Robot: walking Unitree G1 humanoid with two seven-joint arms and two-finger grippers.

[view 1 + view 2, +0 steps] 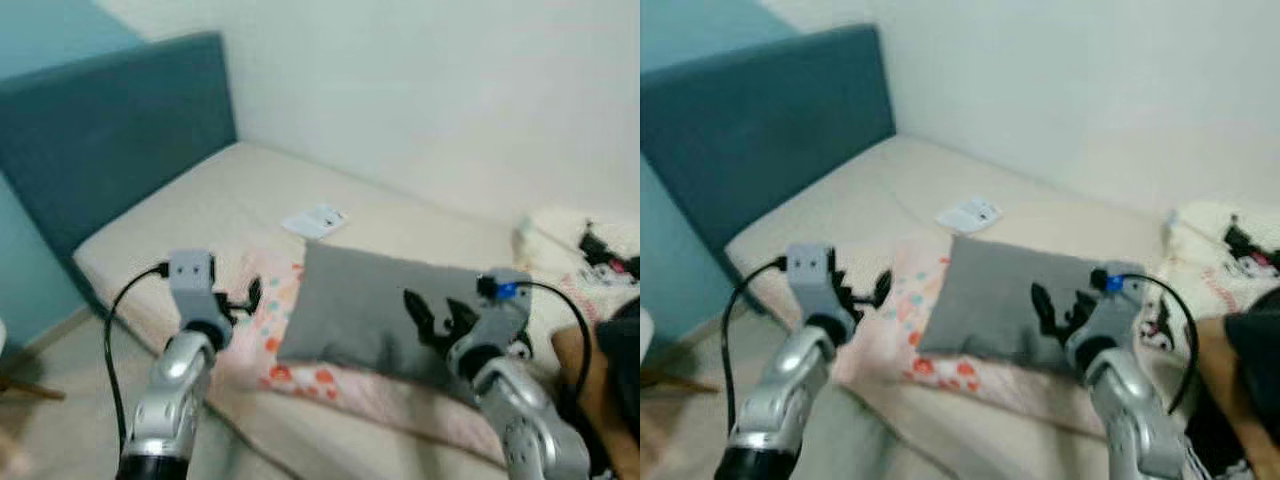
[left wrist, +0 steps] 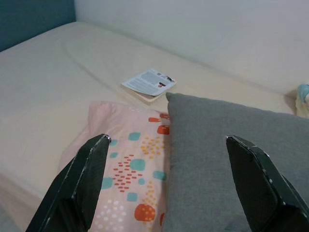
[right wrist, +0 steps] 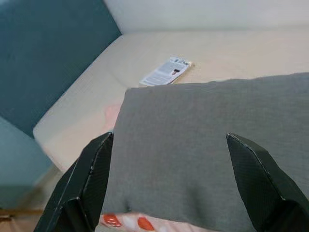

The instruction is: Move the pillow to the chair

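Note:
A grey pillow [image 1: 375, 305] lies flat on the bed, on top of a pink cloth with coloured dots [image 1: 280, 320]. My left gripper [image 1: 243, 297] is raised beside the pillow's left edge, over the pink cloth, its fingers [image 2: 77, 186] spread open with nothing between them. Over the pillow's right half hovers my right gripper [image 1: 437, 318], also open and empty, with fingertips [image 3: 87, 186] wide apart above the grey fabric [image 3: 193, 145].
A cream mattress [image 1: 220, 200] runs back to a white wall, with a teal headboard [image 1: 110, 130] on the left. A leaflet [image 1: 315, 220] lies beyond the pillow. A patterned blanket and dark items [image 1: 605, 255] sit at the right. Floor [image 1: 60, 420] shows at lower left.

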